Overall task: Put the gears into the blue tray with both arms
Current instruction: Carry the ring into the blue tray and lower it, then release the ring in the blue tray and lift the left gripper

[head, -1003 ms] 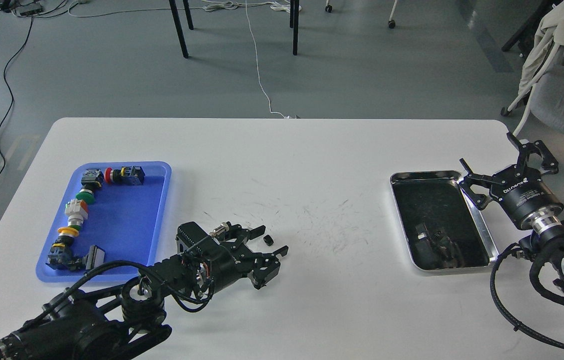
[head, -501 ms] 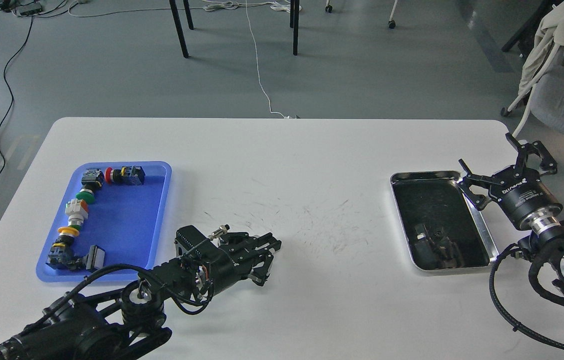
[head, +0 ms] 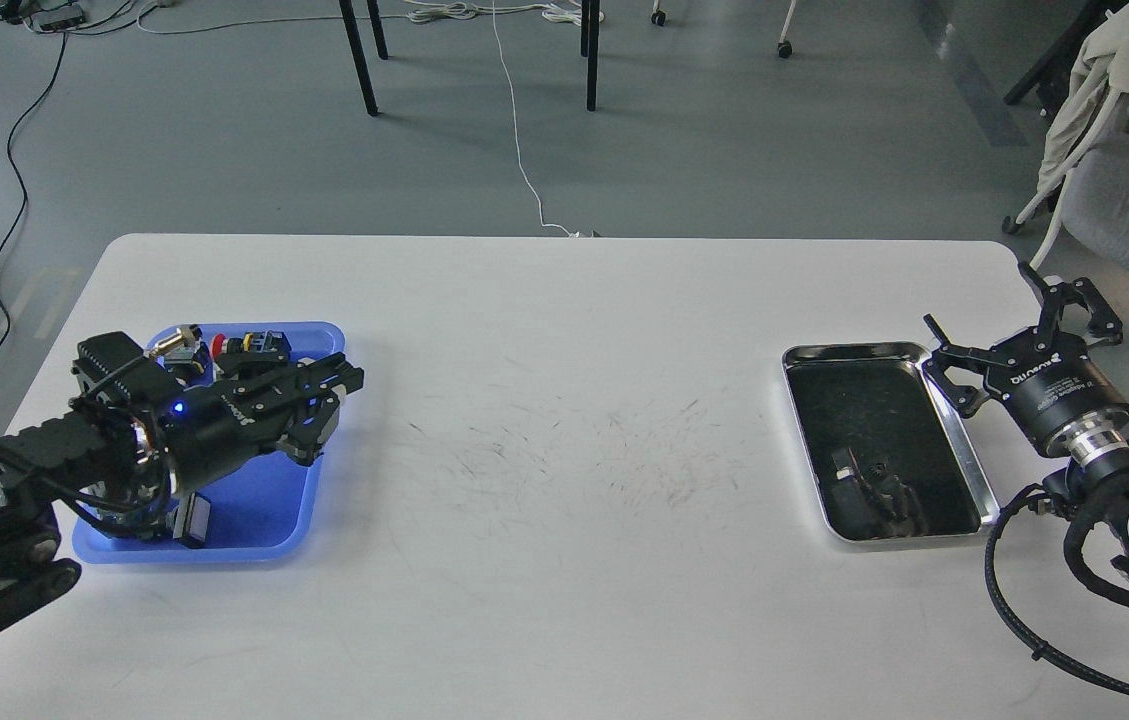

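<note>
My left gripper [head: 338, 387] hovers over the right edge of the blue tray [head: 259, 495], with its fingers drawn together. No gear shows in the open; the one taken from the table is hidden between those fingers. My left arm covers much of the tray's left half. My right gripper [head: 976, 296] stands open just past the right rim of the steel tray [head: 854, 350], with nothing between its fingers.
Colourful push-button switches [head: 254, 345] lie along the blue tray's back and left side, partly under my arm. The steel tray shows dark shapes [head: 874, 485] in its mirror-like bottom. A chair [head: 1124, 170] stands beyond the table's right corner.
My left gripper closed on the small black gear at table centre, then swung left with it to above the blue tray. The right gripper barely moved.
</note>
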You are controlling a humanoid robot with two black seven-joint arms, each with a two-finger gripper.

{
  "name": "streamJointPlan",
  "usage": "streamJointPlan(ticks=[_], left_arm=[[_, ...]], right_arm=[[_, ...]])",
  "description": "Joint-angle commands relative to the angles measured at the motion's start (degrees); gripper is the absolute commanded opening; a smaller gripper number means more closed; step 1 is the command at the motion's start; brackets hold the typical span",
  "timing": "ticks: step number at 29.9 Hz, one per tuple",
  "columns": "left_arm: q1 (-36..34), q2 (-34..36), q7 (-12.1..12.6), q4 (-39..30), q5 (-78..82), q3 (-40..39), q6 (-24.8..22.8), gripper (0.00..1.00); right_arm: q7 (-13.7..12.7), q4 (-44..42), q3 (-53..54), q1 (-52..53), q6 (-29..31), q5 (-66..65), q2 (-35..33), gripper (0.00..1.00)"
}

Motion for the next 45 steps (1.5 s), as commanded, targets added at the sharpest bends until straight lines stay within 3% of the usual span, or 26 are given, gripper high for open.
streamJointPlan(ticks=[1, 10, 24, 32, 37, 45], left_arm=[[-0.15, 5.18, -4.89, 0.70, -0.19, 0.06, -7.63, 0.09], [-2.43, 0.89, -7.00, 9.92, 1.74, 0.15, -17.84, 0.09], [-4.72, -7.03, -6.92, 21.52, 3.59, 0.15, -18.02, 0.24], [-5.59, -7.56, -6.92, 22.32, 3.33, 0.06, -17.67, 0.50], [-7.17, -7.47, -6.92, 22.32, 2.89, -0.20, -16.97, 0.73], [-14.11, -7.12, -6.39, 22.15, -12.91, -0.20, -17.23, 0.88]], right_arm=[[0.00, -0.01, 0.00, 0.02, 0.00, -0.36, 0.11, 0.97], [0.00, -0.01, -0.09, 0.19, 0.00, -0.45, 0.46, 0.97], [0.08, -0.01, -0.09, 0.19, 0.00, -0.54, 0.73, 0.97], [0.08, -0.01, -0.09, 0.19, 0.00, -0.54, 0.90, 0.97], [0.09, -0.01, -0.09, 0.54, 0.00, -0.71, 0.90, 0.97], [0.00, 0.25, -0.09, 1.42, 0.00, -0.98, 0.64, 0.97]])
